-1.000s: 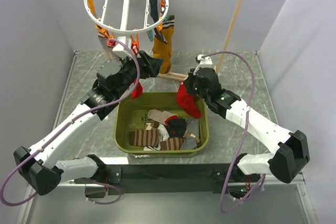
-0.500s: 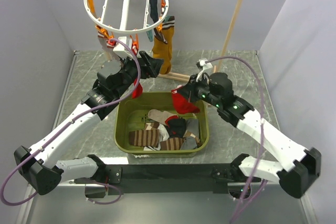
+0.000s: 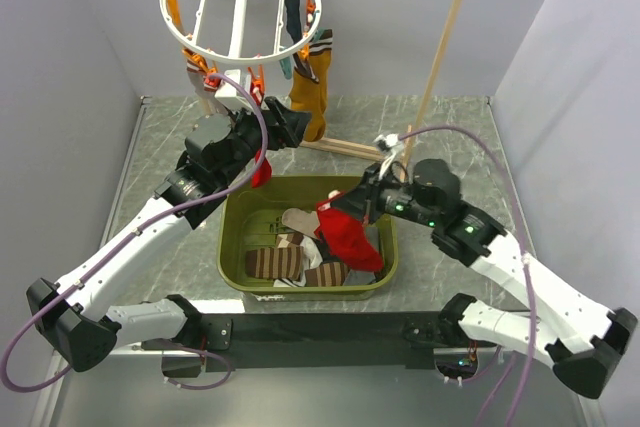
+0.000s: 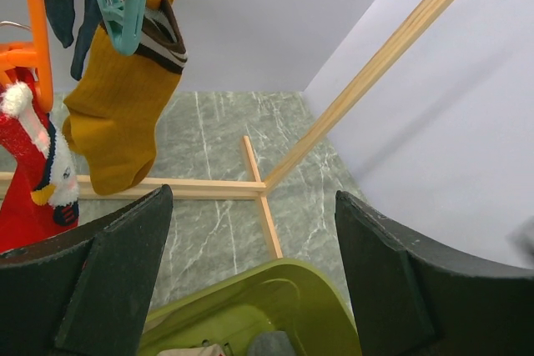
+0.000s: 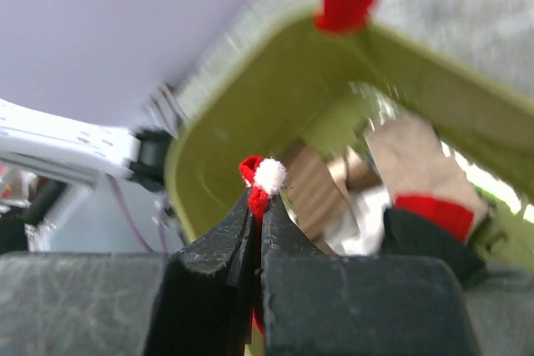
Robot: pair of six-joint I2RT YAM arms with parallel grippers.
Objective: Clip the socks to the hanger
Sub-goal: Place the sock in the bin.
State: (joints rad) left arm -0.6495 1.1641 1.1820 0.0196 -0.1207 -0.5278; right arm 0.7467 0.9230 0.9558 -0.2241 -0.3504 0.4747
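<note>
That red sock (image 3: pixel 347 234) is pinched tight in the right gripper (image 3: pixel 345 203) and dangles below it over the olive bin (image 3: pixel 228 247). In the wrist view its white pompom (image 5: pixel 269 175) pokes out just past the fingertips (image 5: pixel 219 254). More socks (image 3: pixel 275 263), striped and dark ones, lie in the bin under that hand. The left gripper (image 4: pixel 250 206) is spread wide with nothing in it, up close under the white ring hanger (image 3: pixel 240 57). Ahead of it and to its left a mustard sock (image 4: pixel 113 122) hangs from an orange clip (image 4: pixel 123 14), and another red sock (image 4: pixel 25 181) hangs beside its left finger, below an orange clip (image 4: pixel 15 60). The wooden rack (image 3: pixel 440 47) stands beyond both hands
</note>
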